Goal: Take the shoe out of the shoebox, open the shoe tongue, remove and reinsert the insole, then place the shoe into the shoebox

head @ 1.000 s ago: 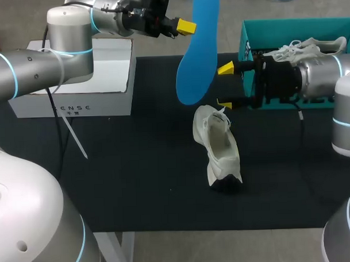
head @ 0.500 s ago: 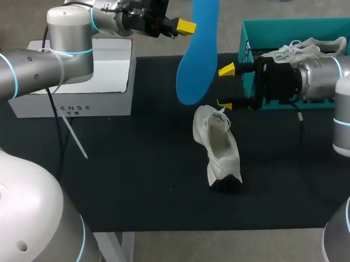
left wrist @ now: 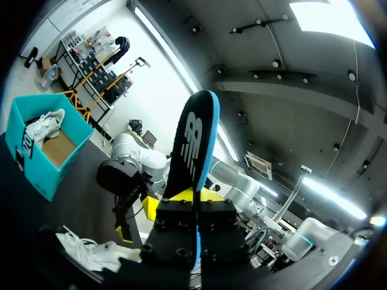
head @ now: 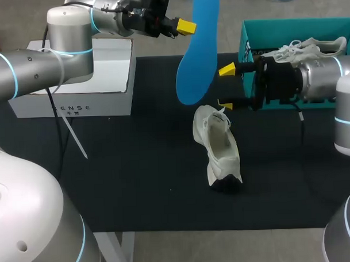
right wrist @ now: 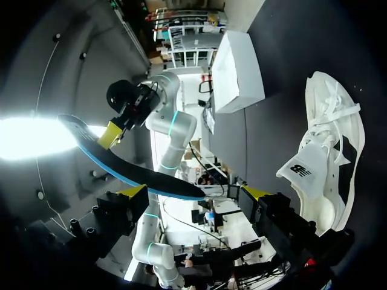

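My left gripper (head: 186, 26) is shut on the upper end of a blue insole (head: 196, 52), which hangs down above the table. In the left wrist view the insole (left wrist: 195, 142) rises from my shut left gripper (left wrist: 195, 198). A white shoe (head: 217, 147) lies on the black mat below the insole's lower end. To the right of that end, my right gripper (head: 225, 87) stands open. In the right wrist view the insole (right wrist: 130, 169) ends ahead of my open right gripper (right wrist: 195, 193), and neither finger touches it. The shoe (right wrist: 326, 151) lies beside that gripper.
A teal shoebox (head: 258, 30) at the back right holds a second white shoe (head: 313, 45). A white box (head: 87, 82) stands at the back left under my left arm. The mat's front edge runs just below the shoe.
My right gripper has shifted very slightly. The insole, the shoe and my left arm have stayed in place.
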`<state>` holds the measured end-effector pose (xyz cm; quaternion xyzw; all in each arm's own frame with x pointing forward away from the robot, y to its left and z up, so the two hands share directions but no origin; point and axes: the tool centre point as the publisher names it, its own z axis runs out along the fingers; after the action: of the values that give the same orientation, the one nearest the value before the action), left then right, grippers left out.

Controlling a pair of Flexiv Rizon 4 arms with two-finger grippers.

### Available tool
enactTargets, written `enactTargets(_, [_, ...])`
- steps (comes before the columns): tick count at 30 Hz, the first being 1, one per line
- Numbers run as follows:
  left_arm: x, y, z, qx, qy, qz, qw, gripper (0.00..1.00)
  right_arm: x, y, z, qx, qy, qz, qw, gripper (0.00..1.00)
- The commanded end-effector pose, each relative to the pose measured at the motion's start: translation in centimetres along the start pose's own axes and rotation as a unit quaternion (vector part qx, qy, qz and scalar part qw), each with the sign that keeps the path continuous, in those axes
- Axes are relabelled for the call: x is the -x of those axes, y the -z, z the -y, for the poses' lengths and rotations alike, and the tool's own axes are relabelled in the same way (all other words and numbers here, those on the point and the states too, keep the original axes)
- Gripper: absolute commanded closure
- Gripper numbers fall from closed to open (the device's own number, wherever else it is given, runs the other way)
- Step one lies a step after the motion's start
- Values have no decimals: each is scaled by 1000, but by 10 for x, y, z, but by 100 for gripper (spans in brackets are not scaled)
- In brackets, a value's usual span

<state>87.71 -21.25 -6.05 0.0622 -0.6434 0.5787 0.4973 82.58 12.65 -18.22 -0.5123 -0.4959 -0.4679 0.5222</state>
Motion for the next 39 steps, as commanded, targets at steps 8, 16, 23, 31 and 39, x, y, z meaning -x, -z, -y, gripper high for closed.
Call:
enactTargets(8, [0,0,0,0,-1,0,1000,100,1,-1,0,1,0,0,1000,0])
enactTargets(16, [0,0,0,0,-1,0,1000,100,1,-1,0,1,0,0,1000,0])
enactTargets(23, [-61,15,-23,-11,-170,-100,980,100,1,-1,0,1,0,0,1000,0])
enactTargets(31, [-73,33,-70,27,-254,-118,960,100,1,-1,0,1,0,0,1000,0])
enactTargets(39, [-68,33,-113,27,-398,-71,914,100,1,-1,0,1,0,0,1000,0])
